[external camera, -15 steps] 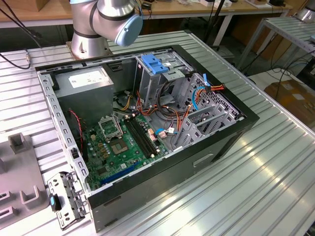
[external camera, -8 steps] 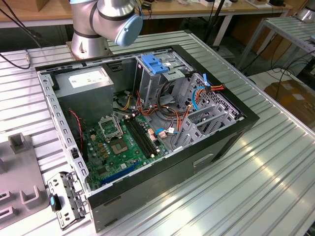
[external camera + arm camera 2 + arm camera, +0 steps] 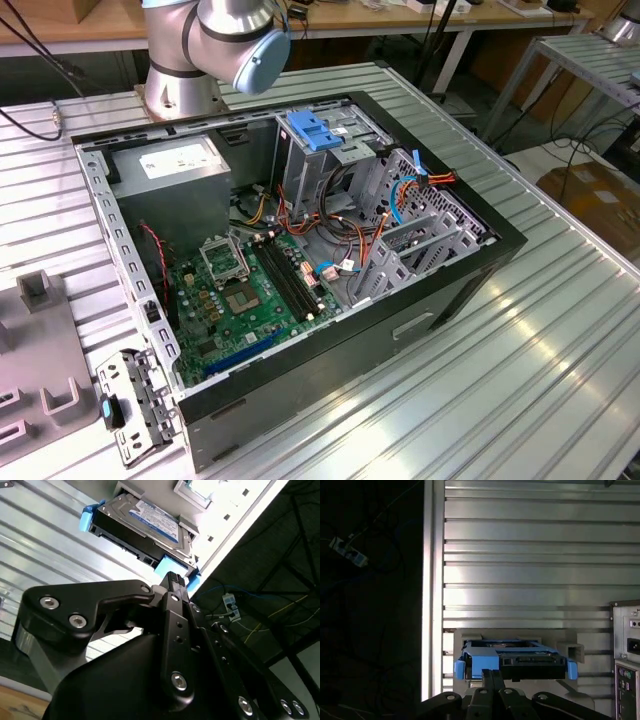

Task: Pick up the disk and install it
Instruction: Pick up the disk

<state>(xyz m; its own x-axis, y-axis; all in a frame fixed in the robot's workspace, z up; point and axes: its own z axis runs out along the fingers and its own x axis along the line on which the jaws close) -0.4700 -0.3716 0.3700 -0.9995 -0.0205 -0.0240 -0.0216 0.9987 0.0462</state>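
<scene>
The disk [image 3: 150, 520], a dark hard drive with a printed label in a bright blue carrier frame, stands upright in a grey holder [image 3: 570, 650] on the ribbed metal table. In both wrist views my gripper [image 3: 493, 673] is right at the disk's [image 3: 520, 661] near blue edge. The black fingers [image 3: 173, 580] are pressed together with nothing between them, their tips just short of the blue frame.
An open computer case [image 3: 480, 270] lies on the table, with motherboard, cables, a grey drive cage [image 3: 420, 240] and a light blue latch [image 3: 315, 130]. The arm's base [image 3: 180, 70] stands behind it. Grey fixtures [image 3: 40, 350] sit at the exterior view's left. The table edge [image 3: 432, 580] runs beside the disk.
</scene>
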